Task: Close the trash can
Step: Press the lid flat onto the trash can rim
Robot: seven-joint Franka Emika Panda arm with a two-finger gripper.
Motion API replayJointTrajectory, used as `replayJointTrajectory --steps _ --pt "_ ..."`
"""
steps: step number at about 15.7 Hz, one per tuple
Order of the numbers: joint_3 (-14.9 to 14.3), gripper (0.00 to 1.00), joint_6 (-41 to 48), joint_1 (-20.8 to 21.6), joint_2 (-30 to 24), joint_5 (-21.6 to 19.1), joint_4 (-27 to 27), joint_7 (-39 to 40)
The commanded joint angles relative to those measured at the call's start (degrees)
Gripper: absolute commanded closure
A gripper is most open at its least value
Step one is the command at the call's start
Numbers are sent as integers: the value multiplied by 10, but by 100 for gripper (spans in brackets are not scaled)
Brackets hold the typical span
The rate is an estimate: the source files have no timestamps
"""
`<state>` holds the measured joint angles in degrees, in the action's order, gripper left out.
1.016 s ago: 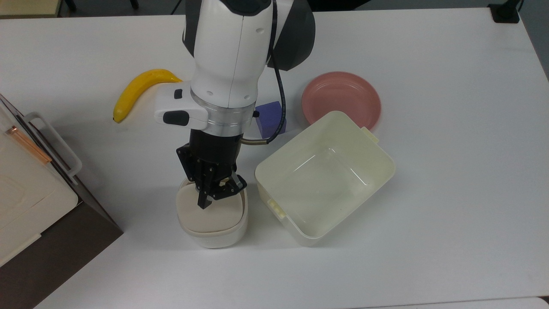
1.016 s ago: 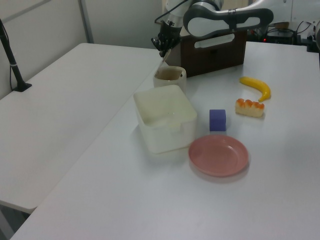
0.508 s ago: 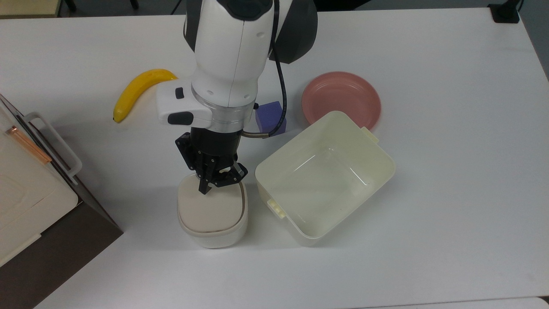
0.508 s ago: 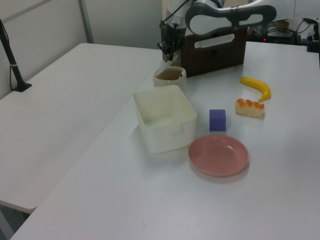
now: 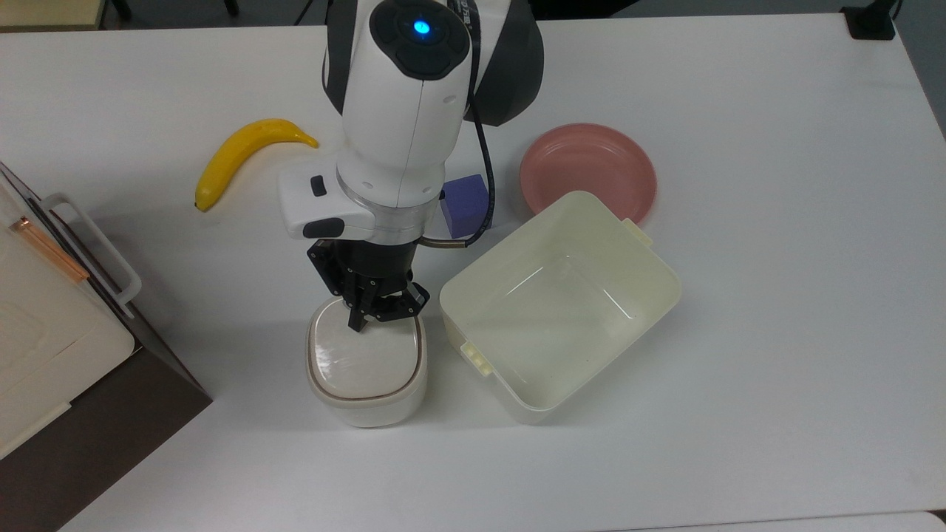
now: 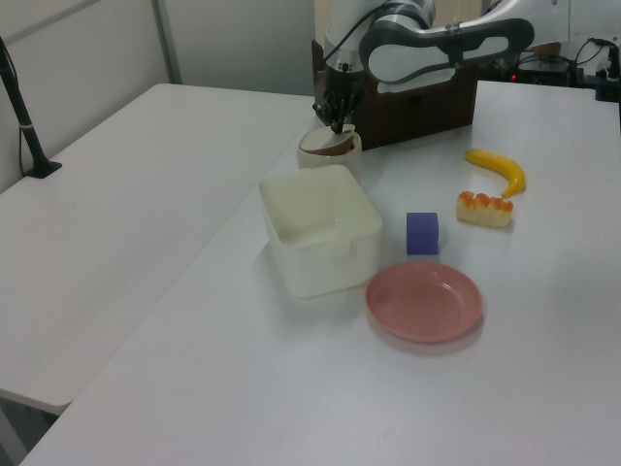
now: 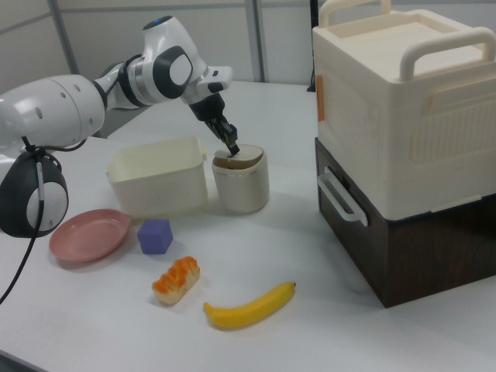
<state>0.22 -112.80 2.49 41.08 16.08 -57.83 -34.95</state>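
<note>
The trash can (image 5: 367, 399) is a small off-white rounded bin standing at the top view's lower left of centre; I also see the trash can (image 6: 330, 155) in the left view and the trash can (image 7: 242, 186) in the right view. Its beige lid (image 5: 363, 358) lies almost flat inside the rim, with a thin brown seam showing around it. My gripper (image 5: 361, 323) is shut and points down, its tips touching the lid's far edge. The gripper (image 6: 337, 126) comes down on the can from above, and the gripper (image 7: 233, 149) rests on the lid (image 7: 242, 158).
A large cream tub (image 5: 665, 275) stands right beside the can on the top view's right. Behind it are a pink plate (image 5: 591, 134) and a purple cube (image 5: 464, 193). A banana (image 5: 244, 151), a bread piece (image 7: 176, 280) and a big box on a dark cabinet (image 5: 44, 332) lie around.
The lid has swung down from a tilted position to nearly flat. My gripper has come lower and drawn back toward the lid's far edge.
</note>
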Motion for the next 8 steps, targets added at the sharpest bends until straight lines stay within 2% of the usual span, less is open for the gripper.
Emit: replayJointTrajectory --steps 1,8 --pt "2 100 14 2 -40 4 -53 15" --pt "2 100 26 3 -45 6 -63 30"
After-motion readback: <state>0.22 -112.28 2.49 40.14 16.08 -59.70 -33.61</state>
